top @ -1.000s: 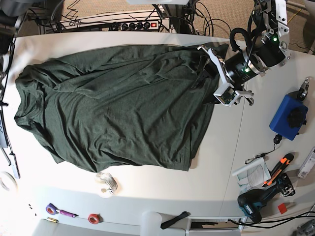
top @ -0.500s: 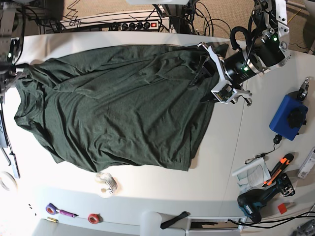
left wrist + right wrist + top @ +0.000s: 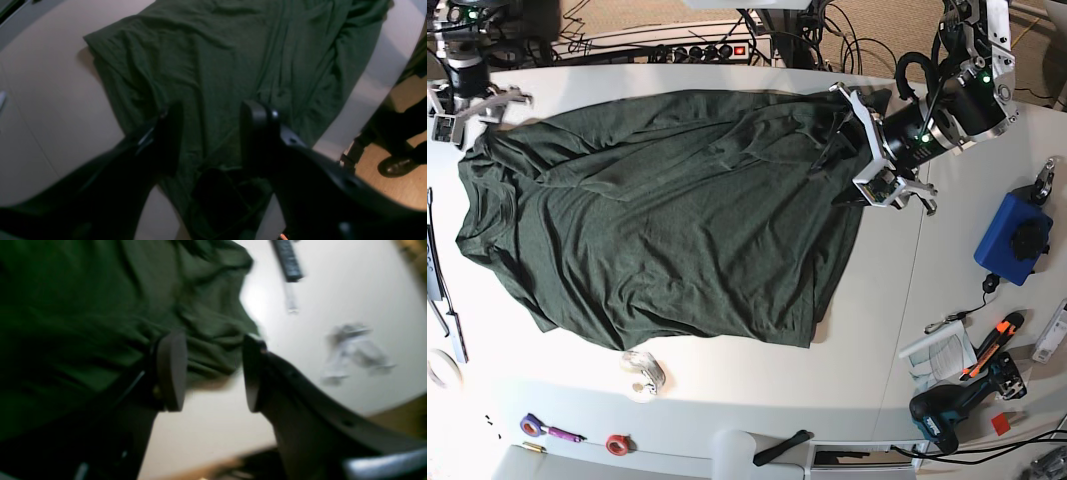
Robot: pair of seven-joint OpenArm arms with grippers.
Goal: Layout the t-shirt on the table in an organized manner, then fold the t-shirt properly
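The t-shirt (image 3: 662, 215) lies spread and wrinkled across the white worktop (image 3: 947, 260). We see the left end effector (image 3: 859, 140) over the shirt's right edge, fingers apart with nothing clamped between them. We find the right end effector (image 3: 472, 105) at the far left corner, likewise parted, above the shirt's edge.

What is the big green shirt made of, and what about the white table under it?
The t-shirt looks like soft knit fabric, maybe cotton: matte, and it wrinkles and drapes in folds. The table looks like smooth hard laminate or plastic: it shines faintly and has a thin seam. Exact materials are a guess.
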